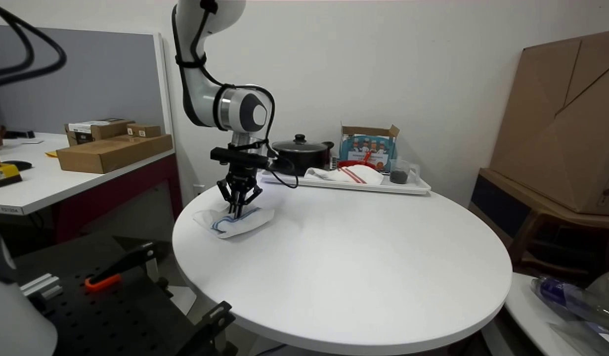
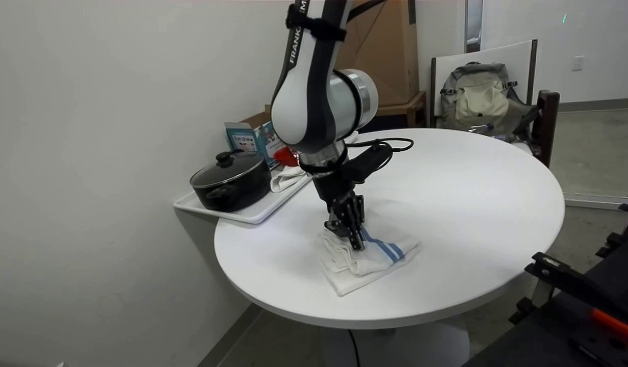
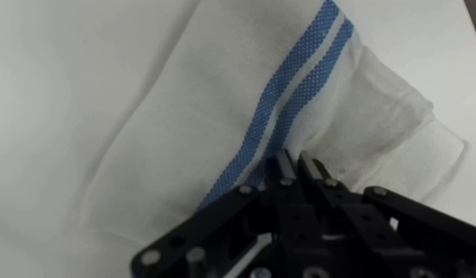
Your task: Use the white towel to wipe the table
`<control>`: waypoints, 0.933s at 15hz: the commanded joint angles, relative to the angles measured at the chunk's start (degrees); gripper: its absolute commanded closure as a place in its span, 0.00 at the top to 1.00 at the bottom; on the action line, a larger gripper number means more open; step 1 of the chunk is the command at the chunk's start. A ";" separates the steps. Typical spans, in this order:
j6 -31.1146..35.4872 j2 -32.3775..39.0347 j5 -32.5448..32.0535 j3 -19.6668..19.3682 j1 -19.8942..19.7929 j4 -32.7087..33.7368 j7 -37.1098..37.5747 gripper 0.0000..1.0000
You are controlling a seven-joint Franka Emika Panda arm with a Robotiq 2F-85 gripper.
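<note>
Your black two-fingered gripper (image 3: 294,156) is grasping the folded, blue-striped white cloth towel (image 3: 226,112), which is lying on the round white table (image 1: 359,257); at its edge, a black lidded pot (image 1: 304,160) is sitting on a white rectangular tray (image 1: 354,188).

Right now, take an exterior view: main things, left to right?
In an exterior view: yellow button box → long cardboard box → white towel with the gripper on it → black pot → blue box → clear cup → big cardboard box.
</note>
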 commanded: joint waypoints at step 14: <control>-9.77 11.11 -3.05 -6.15 -2.80 20.95 1.45 0.08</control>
